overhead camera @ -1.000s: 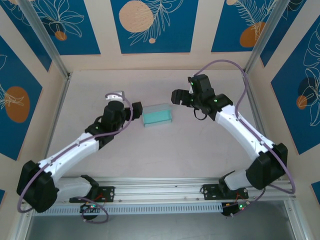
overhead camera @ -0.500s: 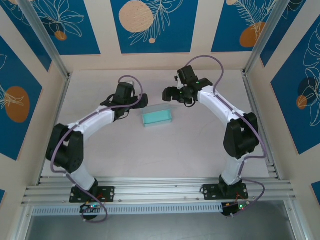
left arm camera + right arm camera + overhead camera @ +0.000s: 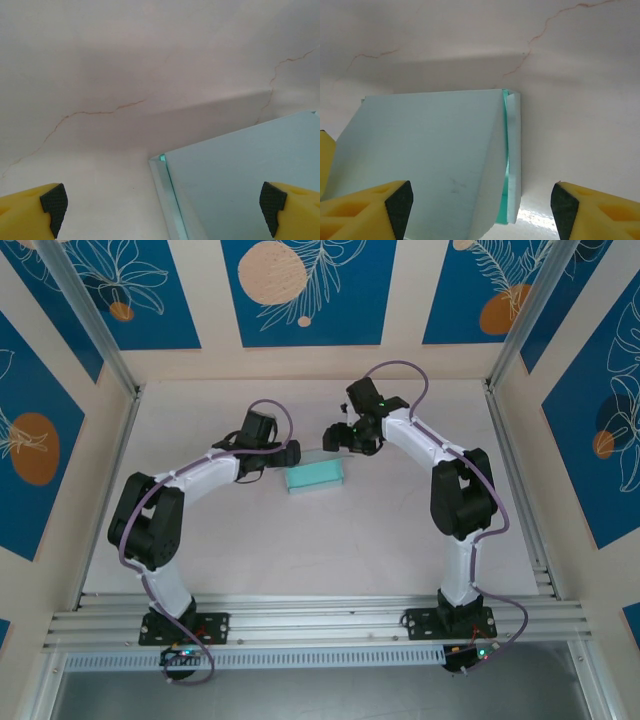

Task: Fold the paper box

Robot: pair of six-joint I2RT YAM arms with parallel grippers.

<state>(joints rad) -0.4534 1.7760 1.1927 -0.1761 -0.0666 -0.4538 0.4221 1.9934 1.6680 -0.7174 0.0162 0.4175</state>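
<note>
Leaving the paper box [image 3: 315, 476] lying flat mid table [image 3: 250, 540], top panel bowing loose at one end, w/ left gripper [image 3: 163, 210] spread wide at its left corner and right gripper [image 3: 481, 202], jaws apart, holding nothing, hovering over that loose end, prob. lining up to press it shut.

The paper box [image 3: 315, 476] is lying flat on the pale table [image 3: 300, 560], sitting a little beyond its middle: a small rectangle of light-blue thin card, its long side running roughly left to right with a slight tilt. Seen close from the right wrist, its top panel is bowing upward at one end, opening a gap onto a brighter teal inside, while a narrow flap is lying beneath
</note>
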